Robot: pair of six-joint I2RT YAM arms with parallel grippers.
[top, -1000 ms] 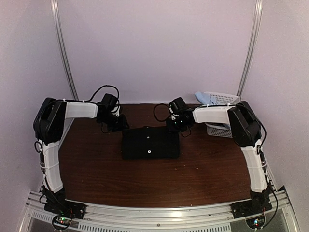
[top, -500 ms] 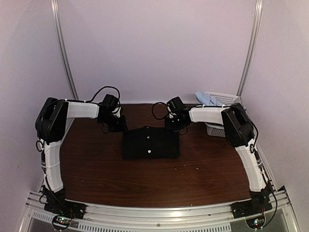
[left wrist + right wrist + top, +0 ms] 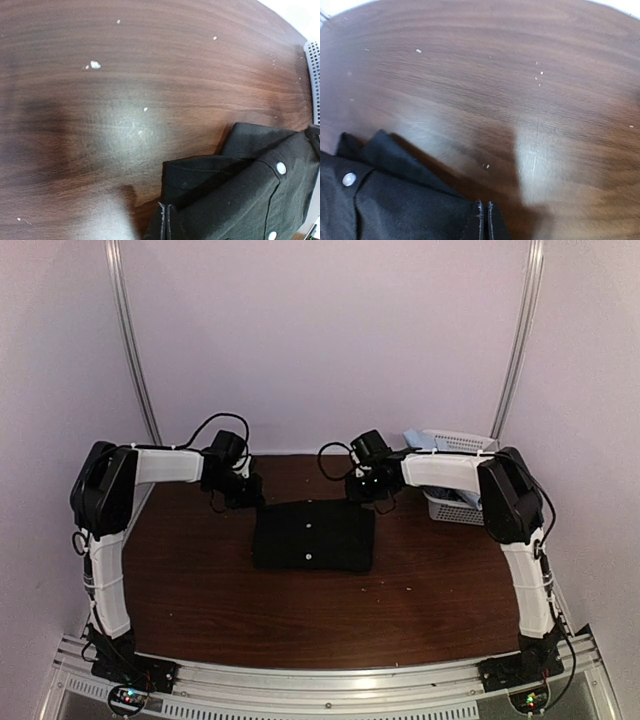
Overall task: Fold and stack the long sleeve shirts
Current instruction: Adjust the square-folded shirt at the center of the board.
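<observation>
The black shirt [image 3: 312,537] lies folded as a flat rectangle in the middle of the table, with small pale buttons showing. My left gripper [image 3: 248,496] is at its far left corner and my right gripper [image 3: 366,490] at its far right corner. In the left wrist view the gripper [image 3: 165,215] is shut with the black cloth [image 3: 240,200] at its tips. In the right wrist view the gripper [image 3: 484,210] is shut on the shirt's edge [image 3: 395,210]. A pale blue shirt [image 3: 420,443] lies in the basket. The patterned shirt is out of view.
A white lattice basket [image 3: 457,444] stands at the back right, just behind my right forearm. The brown wooden table [image 3: 200,590] ends at the wall close behind both grippers. Small pale crumbs dot the wood [image 3: 94,64].
Both grippers have drawn slightly toward the back wall, and the black shirt's far edge has moved with them, so the folded shirt reaches a little further back and right.
</observation>
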